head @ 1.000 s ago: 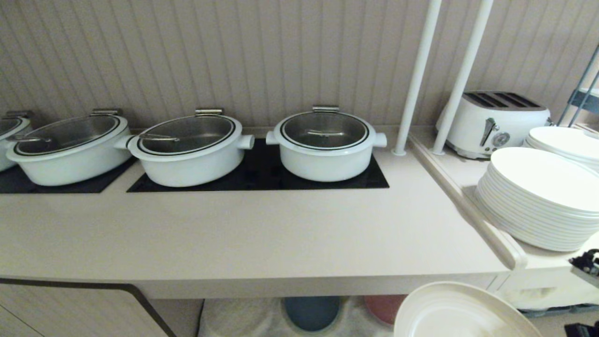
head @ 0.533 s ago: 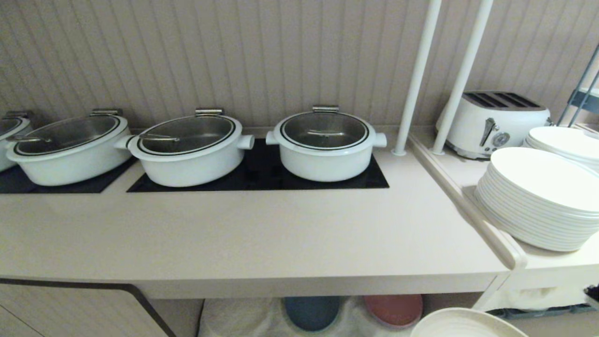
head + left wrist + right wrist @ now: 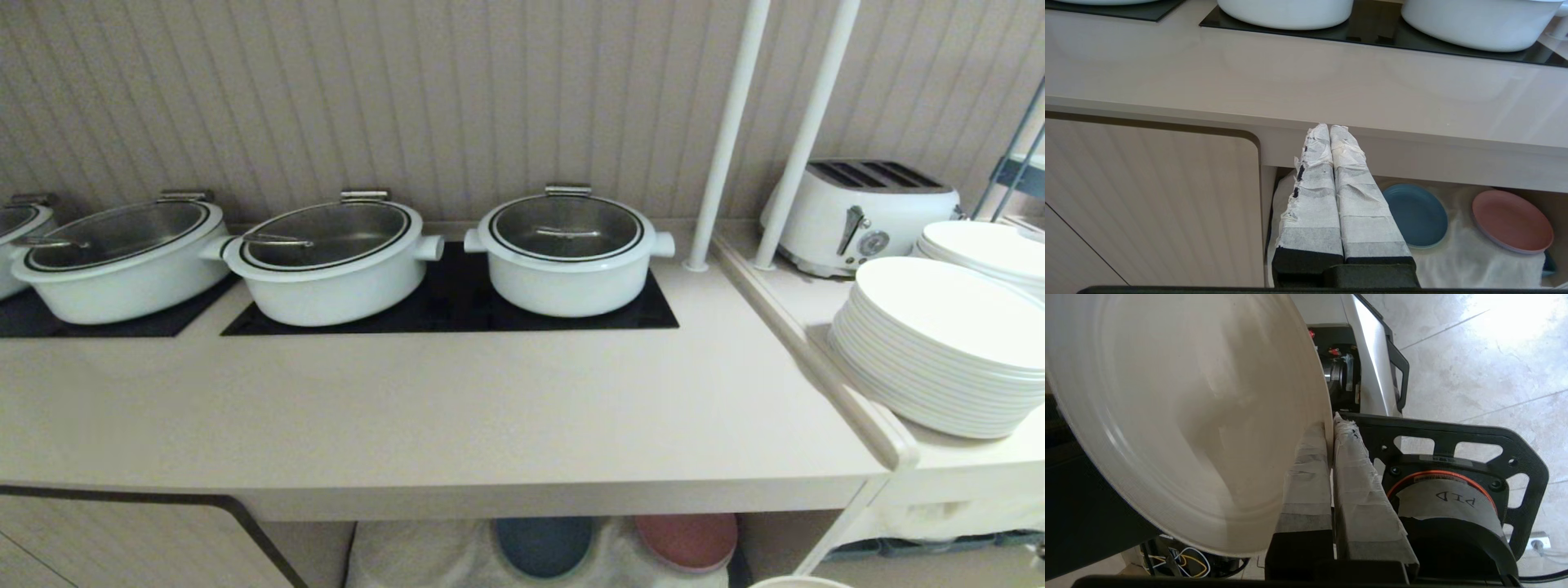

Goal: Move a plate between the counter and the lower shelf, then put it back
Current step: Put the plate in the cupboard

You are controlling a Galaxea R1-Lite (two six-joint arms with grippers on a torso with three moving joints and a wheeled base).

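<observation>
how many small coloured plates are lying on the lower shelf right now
2: a blue plate and, beside it toward the robot's right, a pink plate, both flat on the white cloth of the lower shelf. The counter edge may hide others farther back.

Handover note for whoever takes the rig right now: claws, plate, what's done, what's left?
Right claw: shut on the rim of the plate, held off the counter, low at the robot's right.
Left claw: shut, empty, parked above the counter edge.
Lower shelf: blue plate and pink plate on the cloth.
Done: plate picked up.
Left: set it on the shelf, then return it to the counter.
</observation>
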